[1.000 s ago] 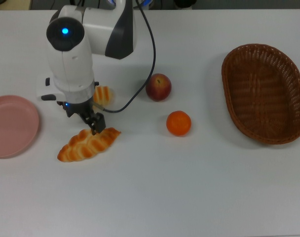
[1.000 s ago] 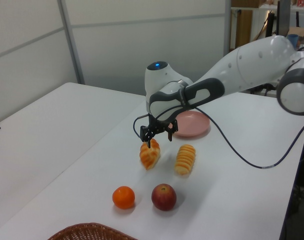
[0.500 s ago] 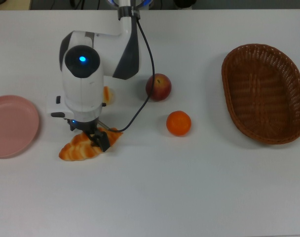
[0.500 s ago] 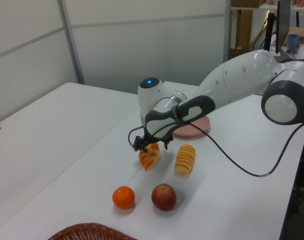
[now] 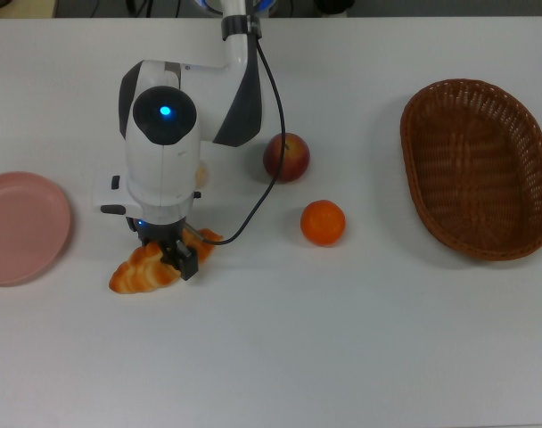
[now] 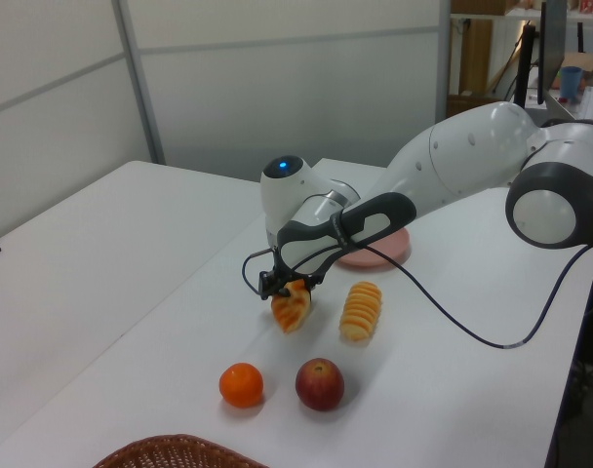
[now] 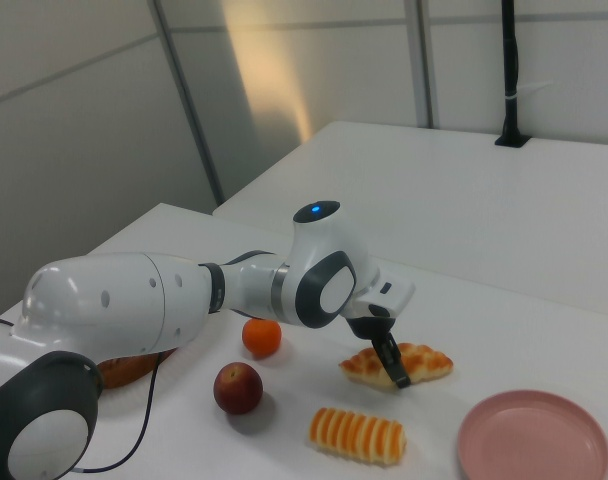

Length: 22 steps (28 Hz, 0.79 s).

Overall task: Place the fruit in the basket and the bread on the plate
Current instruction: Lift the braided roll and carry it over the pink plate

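Black fingers of the gripper (image 5: 178, 259) stood down at the braided loaf (image 5: 144, 270), one on each side of its middle and still parted, so the claw was open around the bread rather than clamped on it. The loaf lay flat on the table (image 5: 280, 357), glossy, golden-orange and pointed at both ends. In the right view the gripper (image 7: 389, 362) reached the loaf (image 7: 399, 362) from above, with one dark finger in front of the crust.

The ridged finger roll (image 6: 360, 310), straight with pale stripes, lay just beside the braided loaf (image 6: 291, 308) in the left view; in the top view the arm's white body hid most of it. The pale pink plate (image 5: 23, 226), round and shallow, sat near the loaf at the top view's left edge, bare table between them.

To the top view's right were the dark red apple (image 5: 286, 158) and the orange citrus (image 5: 323, 223), near each other but apart. The brown wicker basket (image 5: 420, 169), oval with a raised rim, lay well apart at the top view's far right, open table before it.

The smooth white tabletop ran out to plain pale wall panels (image 6: 277, 78).
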### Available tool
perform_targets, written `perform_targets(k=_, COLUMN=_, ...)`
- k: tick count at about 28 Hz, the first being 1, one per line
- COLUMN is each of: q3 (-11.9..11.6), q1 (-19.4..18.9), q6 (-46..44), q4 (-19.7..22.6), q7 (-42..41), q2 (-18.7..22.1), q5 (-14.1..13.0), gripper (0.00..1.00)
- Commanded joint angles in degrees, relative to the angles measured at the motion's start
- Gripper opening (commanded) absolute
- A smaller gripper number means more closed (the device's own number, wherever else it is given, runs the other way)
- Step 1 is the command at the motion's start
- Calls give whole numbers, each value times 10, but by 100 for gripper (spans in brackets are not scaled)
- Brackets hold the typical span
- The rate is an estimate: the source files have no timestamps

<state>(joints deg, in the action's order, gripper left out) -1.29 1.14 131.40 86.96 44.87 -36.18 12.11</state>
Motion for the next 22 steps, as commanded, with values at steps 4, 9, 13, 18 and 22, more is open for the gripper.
perform_targets(k=4, q3=0, q1=38, q6=4, q4=-27, q7=8, q2=3, q5=-37, gripper=0)
perform_targets(k=9, q3=4, q1=72, q6=2, q4=-28, q7=-23, q2=33, q5=-71, gripper=0)
perform_targets(k=13, q3=2, q1=93, q6=-3, q4=-28, q7=-54, q2=69, q5=-127, gripper=0)
perform_targets(k=18, q3=-1, q1=133, q6=-3, q4=-28, q7=-57, q2=79, q5=-147, gripper=0)
perform_targets(k=22, q3=-2, q1=163, q6=0, q4=-27, q7=-58, q2=70, q5=-144, gripper=0)
